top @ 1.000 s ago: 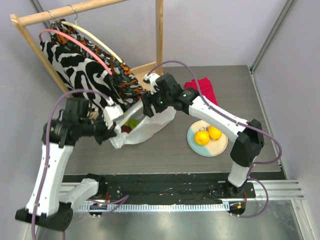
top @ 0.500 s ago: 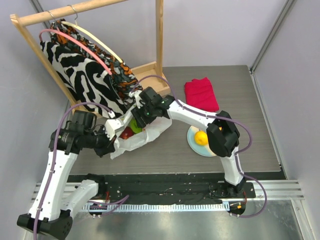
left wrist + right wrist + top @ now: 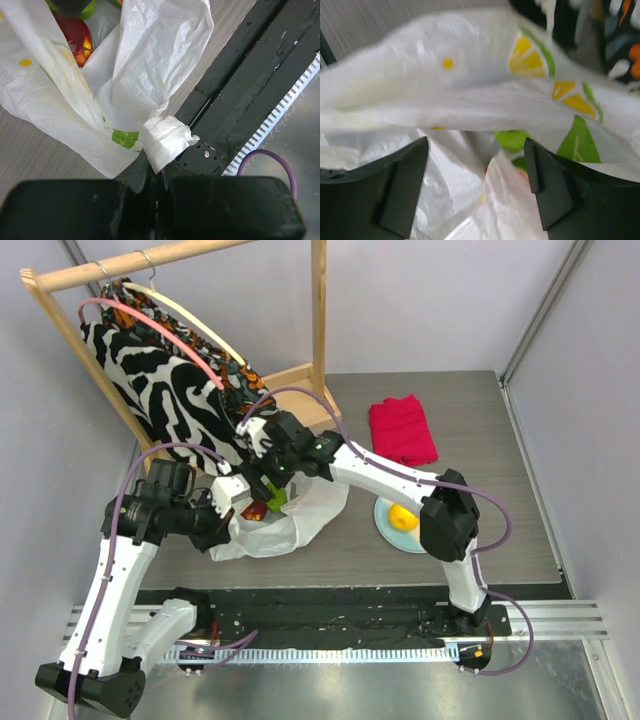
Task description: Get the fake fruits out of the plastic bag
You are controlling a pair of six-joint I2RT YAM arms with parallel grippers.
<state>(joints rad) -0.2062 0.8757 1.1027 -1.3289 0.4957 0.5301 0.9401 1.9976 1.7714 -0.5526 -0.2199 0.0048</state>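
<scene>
Overhead, the left gripper pinches a bunched corner of the bag, jaws closed on the white plastic, holding its mouth up at the table's near left. The right gripper, jaws spread wide, points down into that mouth, crinkled film lying across and between its fingers; it grasps nothing that can be seen. Inside the bag show a red apple and a green piece, the green at the apple's 2 o'clock from above. A lemon lies on a plate at the bag's 3 o'clock, partly behind the right arm. A red cloth lies at the plate's 12 o'clock.
</scene>
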